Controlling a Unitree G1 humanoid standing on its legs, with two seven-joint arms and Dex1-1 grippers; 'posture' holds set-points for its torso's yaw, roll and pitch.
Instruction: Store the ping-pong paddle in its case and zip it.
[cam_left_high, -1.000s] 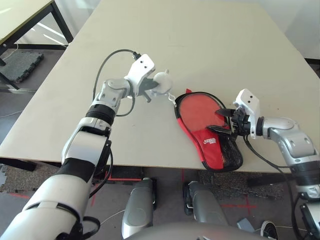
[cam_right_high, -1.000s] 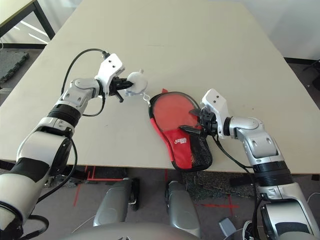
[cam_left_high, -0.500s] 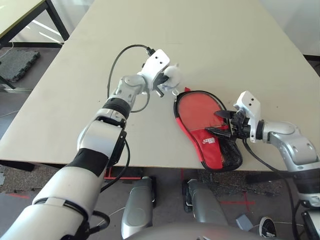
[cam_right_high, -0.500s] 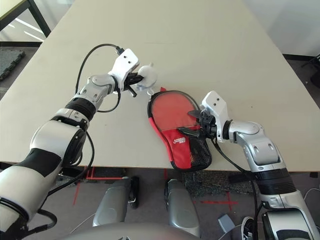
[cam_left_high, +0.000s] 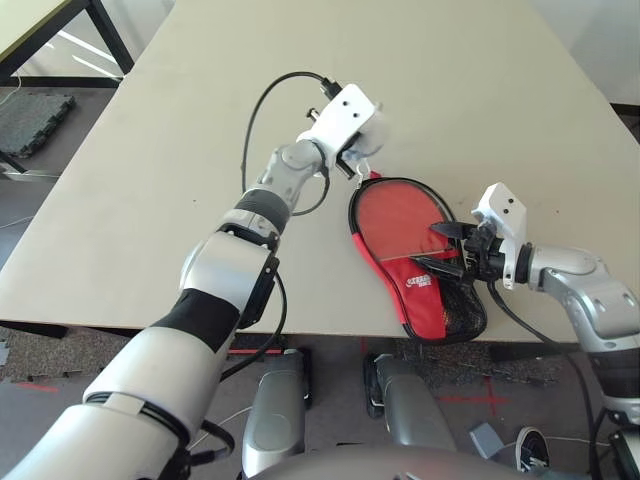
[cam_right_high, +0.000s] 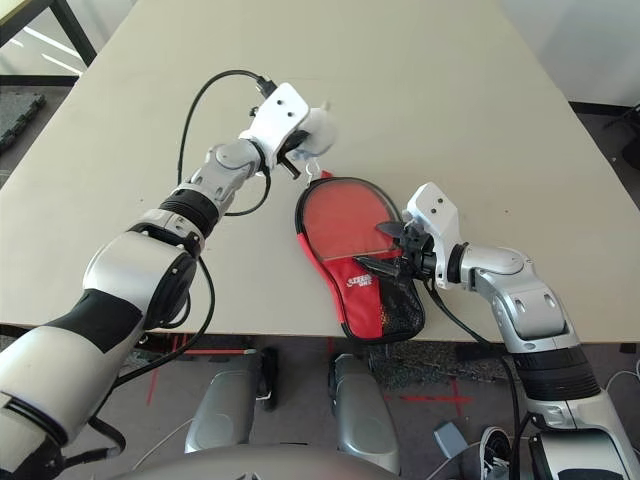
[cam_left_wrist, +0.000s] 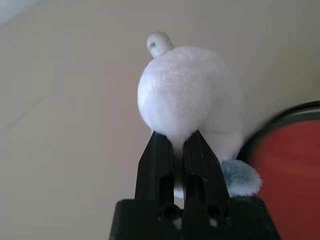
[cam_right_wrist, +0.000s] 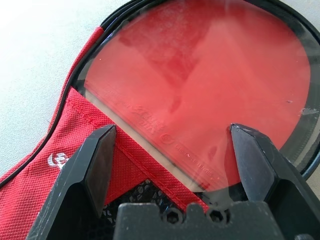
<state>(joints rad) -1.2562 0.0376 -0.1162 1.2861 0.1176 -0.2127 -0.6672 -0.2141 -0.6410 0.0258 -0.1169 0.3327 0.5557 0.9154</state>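
White plush pendant sits pinched in the left gripper, probably to pull the zip; the wide-spread right gripper seemingly steadies the red-and-black fabric case, red-faced paddle inside.

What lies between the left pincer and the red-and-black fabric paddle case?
The white plush pendant, gripped by that pincer beside the case; the left wrist view shows it.

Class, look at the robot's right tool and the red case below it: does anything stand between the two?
Nothing visible stands between them. The right tool is open, its two fingers spread directly over the case, with no other thing in the gap. The white plush is off at the case's far end, in the left tool.
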